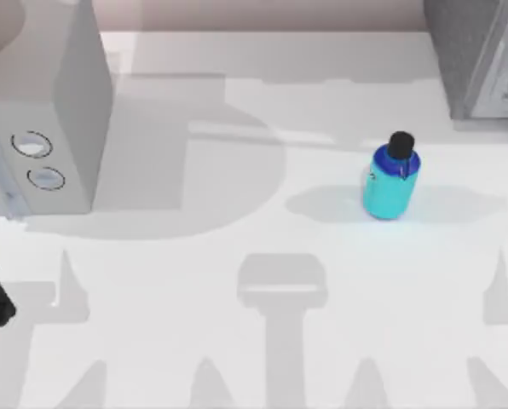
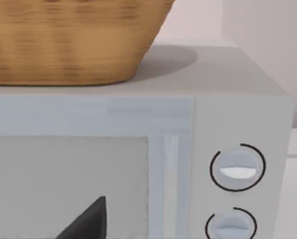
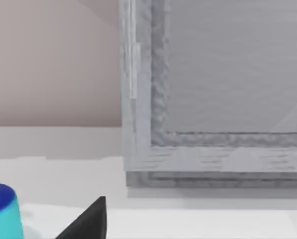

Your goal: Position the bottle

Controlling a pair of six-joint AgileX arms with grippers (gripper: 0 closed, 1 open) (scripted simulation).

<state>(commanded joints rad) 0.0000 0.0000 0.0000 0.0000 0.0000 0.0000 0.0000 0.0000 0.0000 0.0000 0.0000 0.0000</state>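
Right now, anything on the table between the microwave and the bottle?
No. In the top view, the table between the microwave and the bottle is bare, crossed only by shadows.

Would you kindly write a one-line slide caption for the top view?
Squat cyan bottle with black cap stands upright right of centre on the white table, with a grey microwave at far left.

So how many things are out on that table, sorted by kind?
Bottles: 1, the cyan bottle standing toward the table's right.
Microwaves: 1, the grey microwave at the left edge.
Baskets: 1, the woven basket sitting on top of the microwave.
Grey cabinets: 1, the box at the back right.
Total: 4
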